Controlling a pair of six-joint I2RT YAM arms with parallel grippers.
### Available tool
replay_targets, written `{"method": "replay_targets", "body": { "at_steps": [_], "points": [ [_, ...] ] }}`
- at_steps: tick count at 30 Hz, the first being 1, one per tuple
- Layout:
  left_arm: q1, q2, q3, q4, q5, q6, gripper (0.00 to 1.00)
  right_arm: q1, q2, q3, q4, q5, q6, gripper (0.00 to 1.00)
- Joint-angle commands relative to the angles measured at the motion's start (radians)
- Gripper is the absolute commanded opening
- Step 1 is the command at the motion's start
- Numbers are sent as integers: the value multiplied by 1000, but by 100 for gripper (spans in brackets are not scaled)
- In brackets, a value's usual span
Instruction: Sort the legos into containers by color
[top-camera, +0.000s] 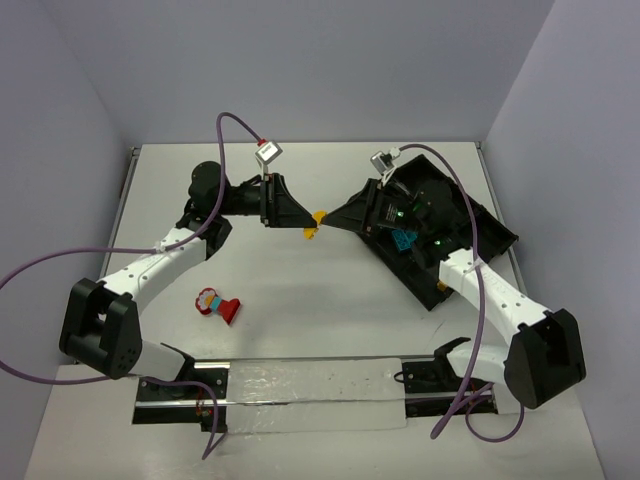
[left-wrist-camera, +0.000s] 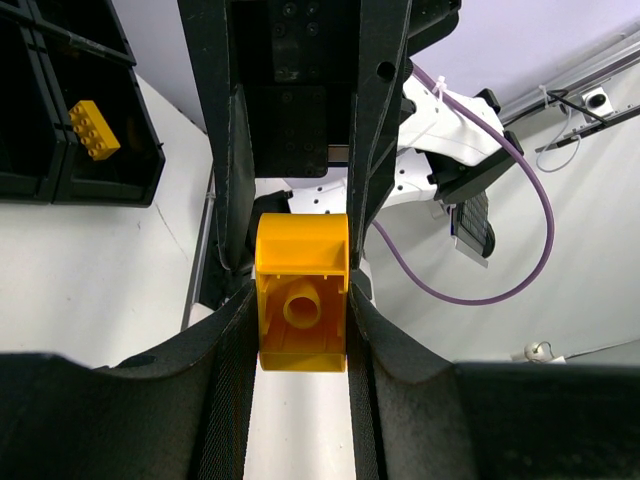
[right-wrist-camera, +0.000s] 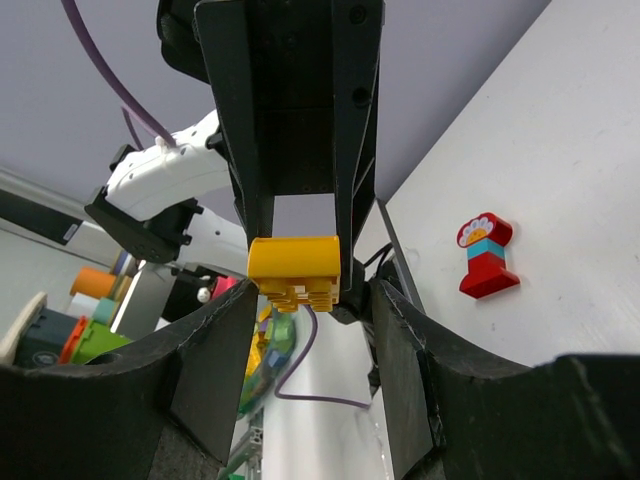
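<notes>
Left wrist view: my left gripper (left-wrist-camera: 300, 298) is clenched on the yellow brick (left-wrist-camera: 302, 310), whose far end sits between the fingers of the right gripper (left-wrist-camera: 300, 272). Whether those pinch, I cannot tell. I'd confirm that grasp before loosening the left.

The right wrist view shows the red-and-cyan clump (right-wrist-camera: 485, 255), beyond its fingers to the right. The left shows a second yellow brick (left-wrist-camera: 95, 130) in the tray (left-wrist-camera: 150, 165).

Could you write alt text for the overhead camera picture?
Two robot arms reach inward over a white table, the left pincer and right pincer meeting at one small yellow brick. A black divided tray lies beneath the right arm with a cyan brick inside; a red-and-cyan brick clump sits nearer the left arm.
</notes>
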Motion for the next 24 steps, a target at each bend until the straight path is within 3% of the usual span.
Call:
{"method": "replay_targets", "body": {
  "at_steps": [1, 24],
  "points": [
    [4, -1, 11, 40, 17, 5, 0, -2, 11, 50, 67, -22, 9, 57],
    [4, -2, 0, 9, 6, 31, 0, 9, 25, 83, 83, -37, 19, 44]
  ]
}}
